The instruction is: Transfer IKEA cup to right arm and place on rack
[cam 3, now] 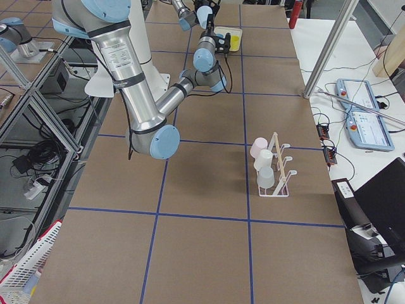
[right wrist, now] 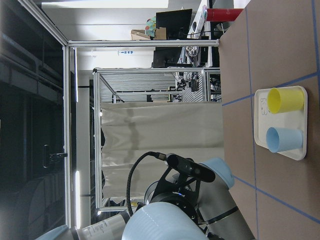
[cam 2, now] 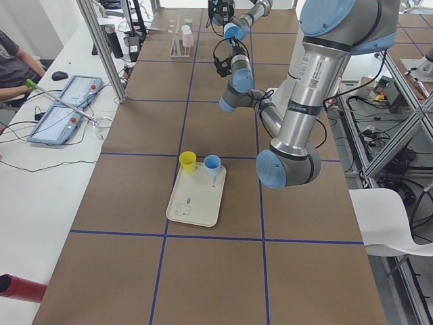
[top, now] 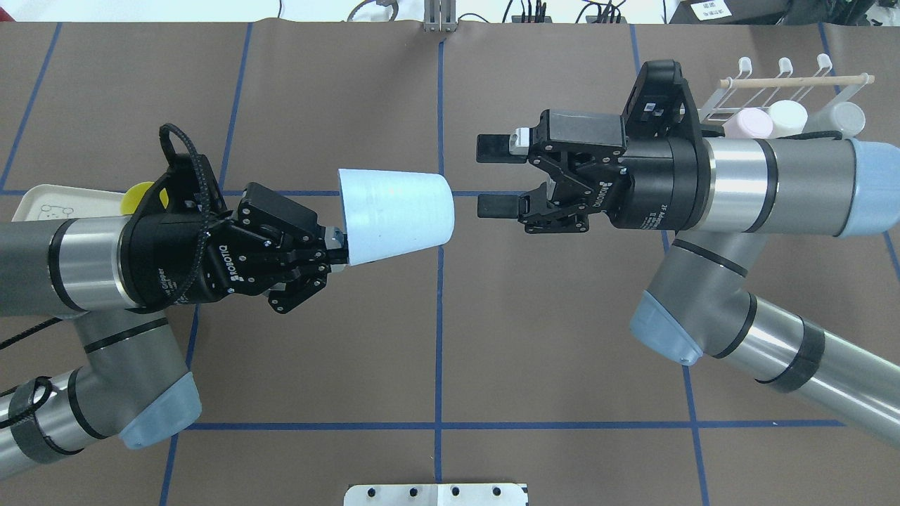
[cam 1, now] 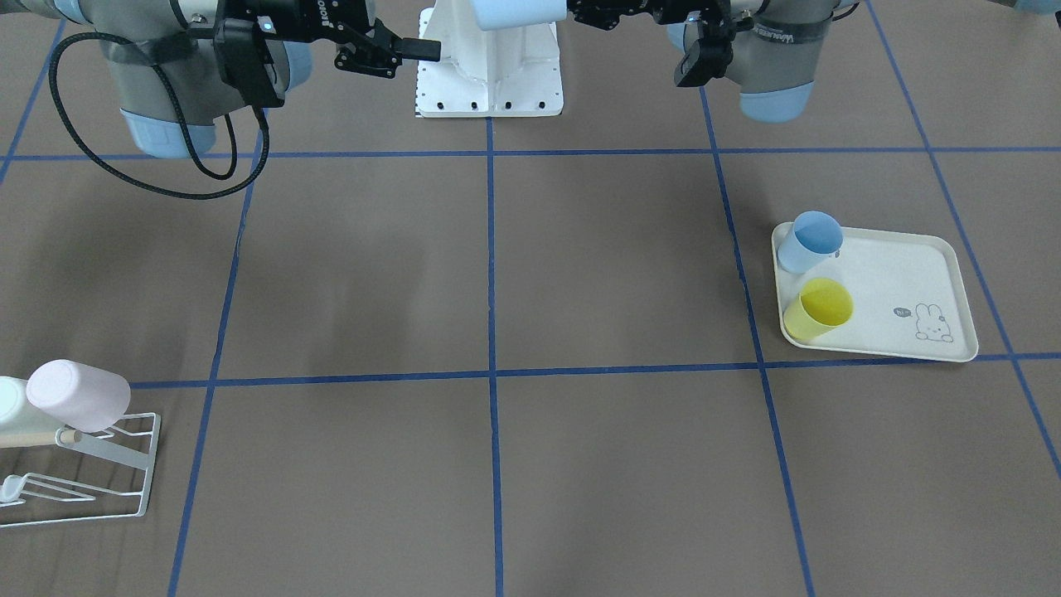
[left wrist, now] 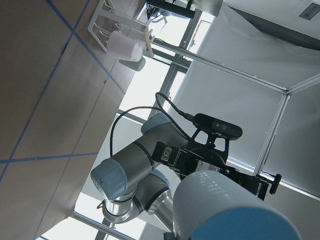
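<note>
The left gripper (top: 337, 246) has its fingers (top: 325, 242) pinched on the wide rim of the pale cup (top: 394, 214), which lies sideways in the air with its base pointing away from them. Just past that base, not touching it, the right gripper (top: 495, 177) faces it, fingers spread wide with nothing between them. Behind the right gripper stands the rack (top: 794, 81), with a pink cup (top: 745, 124) and a white cup (top: 786, 114) on it. Behind the left gripper lies a tray (cam 1: 895, 274) holding a yellow cup (cam 1: 819, 308) and a blue cup (cam 1: 811, 242).
</note>
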You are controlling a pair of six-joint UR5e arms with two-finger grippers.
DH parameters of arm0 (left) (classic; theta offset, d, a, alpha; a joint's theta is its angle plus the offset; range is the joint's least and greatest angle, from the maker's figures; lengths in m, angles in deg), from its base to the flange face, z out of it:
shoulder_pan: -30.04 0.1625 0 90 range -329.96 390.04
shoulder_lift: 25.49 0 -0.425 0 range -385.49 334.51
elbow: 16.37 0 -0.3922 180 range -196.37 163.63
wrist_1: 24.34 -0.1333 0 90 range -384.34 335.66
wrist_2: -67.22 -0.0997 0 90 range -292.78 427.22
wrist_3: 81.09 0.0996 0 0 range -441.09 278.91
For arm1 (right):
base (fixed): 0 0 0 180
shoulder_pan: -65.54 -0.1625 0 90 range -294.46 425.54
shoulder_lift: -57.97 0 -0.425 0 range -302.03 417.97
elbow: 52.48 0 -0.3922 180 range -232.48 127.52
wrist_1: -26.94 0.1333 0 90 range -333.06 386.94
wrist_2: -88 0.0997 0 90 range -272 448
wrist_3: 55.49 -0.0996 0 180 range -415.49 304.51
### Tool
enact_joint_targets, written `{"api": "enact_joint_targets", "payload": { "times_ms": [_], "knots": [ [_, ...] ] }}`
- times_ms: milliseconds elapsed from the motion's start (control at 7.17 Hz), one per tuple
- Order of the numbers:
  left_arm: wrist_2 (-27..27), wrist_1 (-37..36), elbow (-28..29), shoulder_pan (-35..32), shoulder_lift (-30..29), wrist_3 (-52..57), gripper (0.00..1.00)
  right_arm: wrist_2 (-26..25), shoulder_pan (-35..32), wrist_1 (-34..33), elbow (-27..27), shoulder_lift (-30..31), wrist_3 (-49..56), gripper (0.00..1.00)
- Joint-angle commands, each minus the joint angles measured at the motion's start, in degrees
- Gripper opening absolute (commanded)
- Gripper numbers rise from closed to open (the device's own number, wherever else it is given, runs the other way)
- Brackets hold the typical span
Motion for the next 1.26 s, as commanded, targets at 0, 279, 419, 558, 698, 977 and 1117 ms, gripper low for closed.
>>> {"api": "enact_joint_targets", "payload": {
  "times_ms": [0, 279, 419, 558, 698, 977, 1117],
  "knots": [
    [-0.14, 0.06, 0.14, 0.35, -1.71, -2.34, 0.00, -0.05, 1.33, 1.17, -0.07, -0.53, 0.04, 0.99],
    [-0.40, 0.06, 0.49, 0.87, -2.50, -2.35, 0.00, -0.05, 1.86, 1.26, -0.60, -0.71, 0.04, 0.99],
    [-0.40, 0.06, 0.58, 1.13, -2.51, -2.35, 0.00, -0.05, 2.12, 1.26, -0.78, -0.80, 0.04, 0.99],
    [-0.40, 0.06, 0.58, 1.22, -2.59, -2.26, 0.00, -0.23, 2.56, 3.43, -0.26, -0.80, -0.13, 0.99],
    [-0.40, 0.06, 0.67, 1.66, -2.59, -2.26, 0.00, -0.40, 2.74, 4.50, 0.01, -0.71, -0.14, 0.99],
    [-0.40, 0.06, 0.58, 2.45, -2.68, -2.17, 0.00, -0.49, 2.74, 4.60, 0.01, -0.80, -0.22, 0.99],
    [-0.40, -0.03, 0.67, 2.45, -3.38, -2.17, 0.00, -0.58, 2.83, 4.60, 0.01, -0.80, -0.22, 0.98]
  ]
}}
